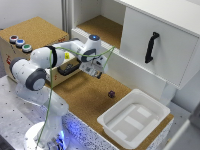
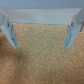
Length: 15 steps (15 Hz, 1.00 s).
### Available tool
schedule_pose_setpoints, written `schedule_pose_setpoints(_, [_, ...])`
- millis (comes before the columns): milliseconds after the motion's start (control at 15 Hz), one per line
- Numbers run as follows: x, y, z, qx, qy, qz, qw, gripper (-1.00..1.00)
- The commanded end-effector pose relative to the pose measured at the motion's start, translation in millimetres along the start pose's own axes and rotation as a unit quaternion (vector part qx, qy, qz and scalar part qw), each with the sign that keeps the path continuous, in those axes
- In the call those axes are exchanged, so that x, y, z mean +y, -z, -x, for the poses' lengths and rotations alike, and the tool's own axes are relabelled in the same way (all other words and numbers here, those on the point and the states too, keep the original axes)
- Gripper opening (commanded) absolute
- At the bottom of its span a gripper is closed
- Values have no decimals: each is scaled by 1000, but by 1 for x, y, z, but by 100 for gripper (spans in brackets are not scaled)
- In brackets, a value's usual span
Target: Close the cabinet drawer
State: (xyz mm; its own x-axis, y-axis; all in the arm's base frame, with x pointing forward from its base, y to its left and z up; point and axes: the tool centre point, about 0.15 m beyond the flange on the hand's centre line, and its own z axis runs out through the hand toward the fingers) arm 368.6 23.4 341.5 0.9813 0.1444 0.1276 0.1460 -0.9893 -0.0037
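The cabinet drawer (image 1: pixel 69 70) is a small tan wooden front with a black bar handle, on the side of a low cork-topped box (image 1: pixel 37 30) that has three coloured buttons (image 1: pixel 20 43). The arm's links hide part of it. My gripper (image 1: pixel 97 73) hangs just to the exterior view's right of the drawer handle, above the cork floor. In the wrist view the gripper (image 2: pixel 41 32) is open and empty, with the two pale fingers (image 2: pixel 10 31) wide apart over cork. The drawer does not show in that view.
A white plastic tray (image 1: pixel 150 107) stands at the exterior view's lower right. A small dark object (image 1: pixel 111 93) lies on the cork floor (image 1: pixel 85 97) between gripper and tray. A big white cabinet door with a vertical black handle (image 1: pixel 151 47) stands behind. A green cable (image 1: pixel 50 100) hangs beside the arm.
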Motion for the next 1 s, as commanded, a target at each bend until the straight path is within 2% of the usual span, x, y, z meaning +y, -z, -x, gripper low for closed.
schedule_pose_setpoints(0, [-53, -11, 17, 16, 16, 9, 1000, -100])
schedule_pose_setpoints(200, [-74, -21, 23, 15, 21, -14, 1000, -100])
schedule_pose_setpoints(400, [-98, -19, 22, 27, 25, -30, 999, -100])
schedule_pose_setpoints(533, [-116, -7, 24, 45, 18, -20, 999, -100])
schedule_pose_setpoints(667, [-127, 6, 28, 58, -11, 9, 998, -100])
schedule_pose_setpoints(800, [-146, 5, 25, 63, -6, 15, 998, -100])
schedule_pose_setpoints(933, [-161, -6, 18, 57, -2, 0, 998, -100])
